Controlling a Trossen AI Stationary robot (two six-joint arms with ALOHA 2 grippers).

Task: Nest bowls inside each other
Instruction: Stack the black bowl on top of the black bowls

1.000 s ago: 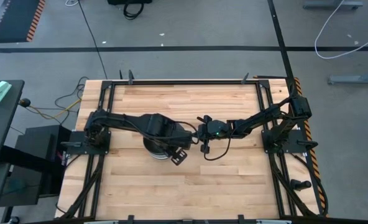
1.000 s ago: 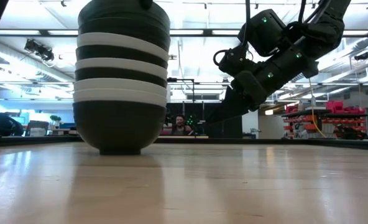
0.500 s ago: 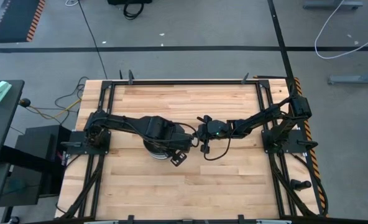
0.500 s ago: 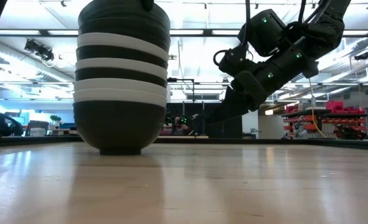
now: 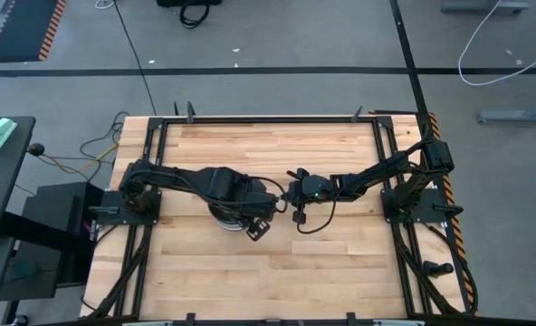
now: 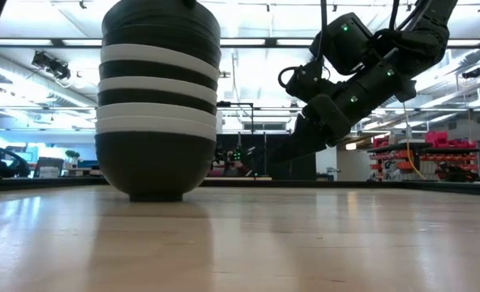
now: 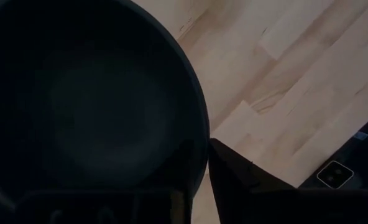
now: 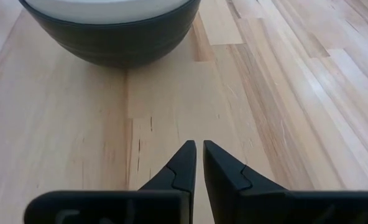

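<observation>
left gripper over the top bowl of a single stack

on the left of the table (image 5: 205,281), the left gripper (image 5: 255,224) sits directly over the stack of bowls (image 6: 159,101), so the thing it works on lies straight below it. in the left wrist view the top black bowl (image 7: 91,93) fills the frame with its rim pinched between the two fingers (image 7: 234,180), one inside the bowl and one outside; i judge it narrowly closed on that rim, about to let go or lift. the stack stands upright on the wood, black and white bowls alternating, each nested in the one below; the top bowl holds nothing.

to the right, the right gripper (image 8: 198,163) hangs above bare table just beside the stack, fingers nearly together and holding nothing. the left arm is plainly nearer.
</observation>
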